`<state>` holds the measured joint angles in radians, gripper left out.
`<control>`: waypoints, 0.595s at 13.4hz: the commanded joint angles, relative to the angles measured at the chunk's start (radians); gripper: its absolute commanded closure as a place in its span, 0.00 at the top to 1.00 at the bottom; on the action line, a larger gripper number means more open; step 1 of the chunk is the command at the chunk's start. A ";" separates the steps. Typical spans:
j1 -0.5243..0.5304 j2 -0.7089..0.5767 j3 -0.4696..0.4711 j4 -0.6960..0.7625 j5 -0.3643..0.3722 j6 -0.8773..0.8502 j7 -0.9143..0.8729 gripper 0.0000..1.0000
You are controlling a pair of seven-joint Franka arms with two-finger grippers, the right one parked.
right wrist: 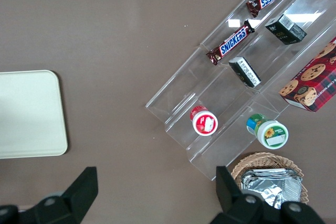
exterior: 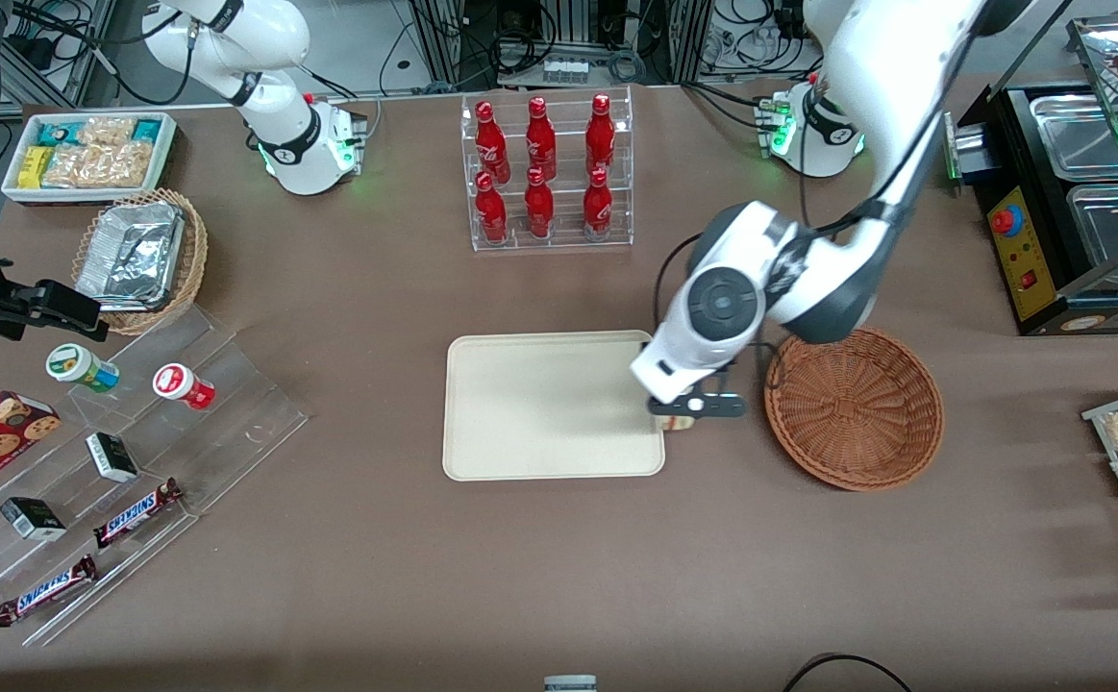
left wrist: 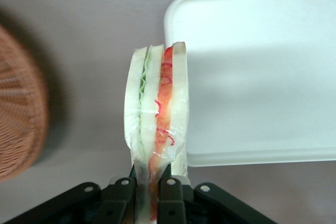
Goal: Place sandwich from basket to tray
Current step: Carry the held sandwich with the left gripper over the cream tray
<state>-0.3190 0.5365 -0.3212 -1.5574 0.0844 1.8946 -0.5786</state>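
Sandwich (left wrist: 156, 111) in gripper (left wrist: 147, 187) — above tray (left wrist: 262, 77) edge, beside basket (exterior: 855, 408).

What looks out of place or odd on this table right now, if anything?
Nothing looks spilled or damaged. The only thing off the table is the sandwich, pinched on edge in the gripper above the tray's rim nearest the basket, which now shows nothing inside. That fits a carry, not a mishap.

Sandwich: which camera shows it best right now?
The left wrist view: the sandwich shows its green and red filling layers, pinched between the gripper fingers over the tray edge. The front view shows only a sliver of the sandwich under the gripper, beside the basket. The right wrist view misses it.
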 commanded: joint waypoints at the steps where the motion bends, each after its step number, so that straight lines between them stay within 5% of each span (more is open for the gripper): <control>1: -0.069 0.112 0.011 0.140 0.017 -0.009 -0.030 0.00; 8: -0.127 0.256 0.016 0.249 0.055 0.044 -0.076 0.00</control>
<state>-0.4148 0.7365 -0.3173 -1.3761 0.1170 1.9310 -0.6162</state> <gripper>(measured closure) 0.855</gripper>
